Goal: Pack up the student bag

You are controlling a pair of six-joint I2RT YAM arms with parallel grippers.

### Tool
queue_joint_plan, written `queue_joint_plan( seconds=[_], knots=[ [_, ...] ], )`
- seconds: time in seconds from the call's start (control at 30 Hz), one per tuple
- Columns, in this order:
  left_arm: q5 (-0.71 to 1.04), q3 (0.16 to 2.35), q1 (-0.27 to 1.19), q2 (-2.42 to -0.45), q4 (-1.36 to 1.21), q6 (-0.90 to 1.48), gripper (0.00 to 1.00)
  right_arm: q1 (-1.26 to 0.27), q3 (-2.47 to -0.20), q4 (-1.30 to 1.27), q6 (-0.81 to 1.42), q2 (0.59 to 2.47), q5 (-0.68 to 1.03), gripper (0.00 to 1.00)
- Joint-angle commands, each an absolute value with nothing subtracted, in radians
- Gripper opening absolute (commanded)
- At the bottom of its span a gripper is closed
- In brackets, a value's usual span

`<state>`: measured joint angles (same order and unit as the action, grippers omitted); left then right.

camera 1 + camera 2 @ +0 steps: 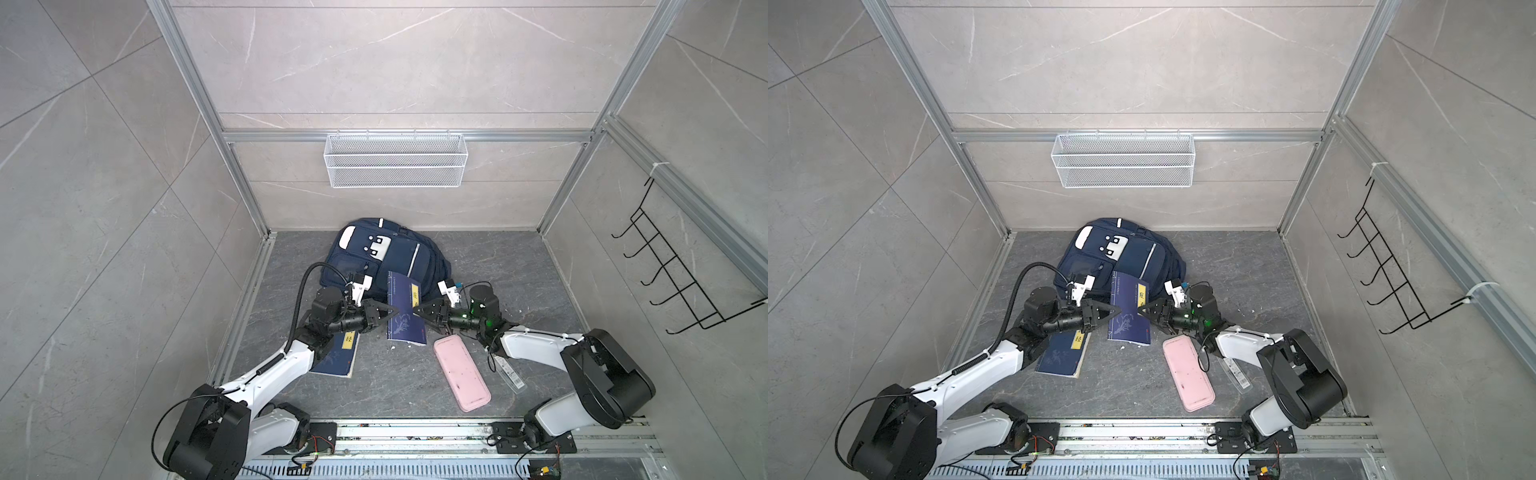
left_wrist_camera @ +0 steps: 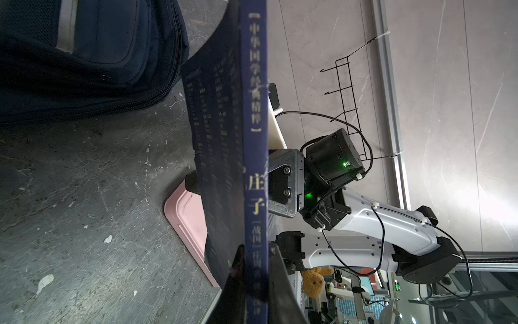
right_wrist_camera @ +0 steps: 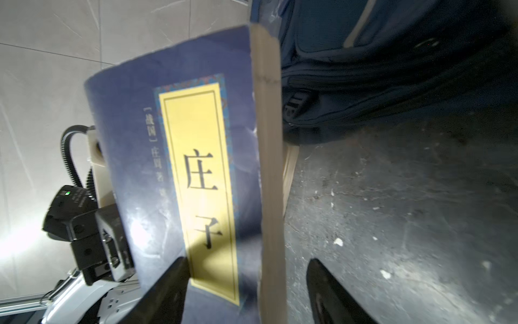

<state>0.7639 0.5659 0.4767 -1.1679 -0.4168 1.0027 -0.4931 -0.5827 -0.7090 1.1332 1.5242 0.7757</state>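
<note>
1. While the student bag (image 1: 374, 257) lies zipped behind the blue book (image 1: 404, 328), nothing looks packed.
2. Left gripper (image 1: 395, 311) pinches its spine; right gripper's (image 1: 415, 311) jaws straddle it, spread.
3. Second book (image 1: 336, 359), pink case (image 1: 461, 374) lie beside it.

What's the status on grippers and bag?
Left gripper shut on blue book, at the spine. Right gripper open, astride its page edge. Student bag lying front-up, no opening showing. Nothing between book and bag.
</note>
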Motion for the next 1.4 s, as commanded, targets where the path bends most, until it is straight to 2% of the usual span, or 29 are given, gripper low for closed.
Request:
queue_joint_plan(
  seconds=[0.0, 0.33, 0.87, 1.03, 1.13, 1.2, 1.23, 1.37],
  knots=[
    [0.809, 0.566, 0.468, -1.157, -0.518, 1.012, 0.00, -0.494, -0.575, -0.897, 1.216, 1.532, 0.834, 0.67],
    [0.784, 0.547, 0.428, -1.145, -0.435, 0.982, 0.00, -0.470, -0.580, -0.913, 1.239, 1.493, 0.862, 0.56],
    [0.778, 0.552, 0.422, -1.167, -0.398, 0.961, 0.00, -0.465, -0.618, -0.846, 1.222, 1.457, 0.879, 0.27],
    [0.770, 0.558, 0.422, -1.173, -0.364, 0.944, 0.00, -0.465, -0.636, -0.793, 1.205, 1.451, 0.877, 0.14],
    [0.755, 0.567, 0.422, -1.179, -0.328, 0.923, 0.00, -0.465, -0.649, -0.755, 1.194, 1.451, 0.874, 0.01],
    [0.744, 0.578, 0.422, -1.182, -0.290, 0.901, 0.00, -0.464, -0.658, -0.717, 1.178, 1.443, 0.865, 0.00],
    [0.737, 0.586, 0.422, -1.181, -0.266, 0.888, 0.02, -0.465, -0.661, -0.696, 1.169, 1.438, 0.858, 0.00],
    [0.684, 0.630, 0.422, -1.175, -0.132, 0.816, 0.32, -0.434, -0.674, -0.567, 1.115, 1.390, 0.825, 0.00]
  ],
)
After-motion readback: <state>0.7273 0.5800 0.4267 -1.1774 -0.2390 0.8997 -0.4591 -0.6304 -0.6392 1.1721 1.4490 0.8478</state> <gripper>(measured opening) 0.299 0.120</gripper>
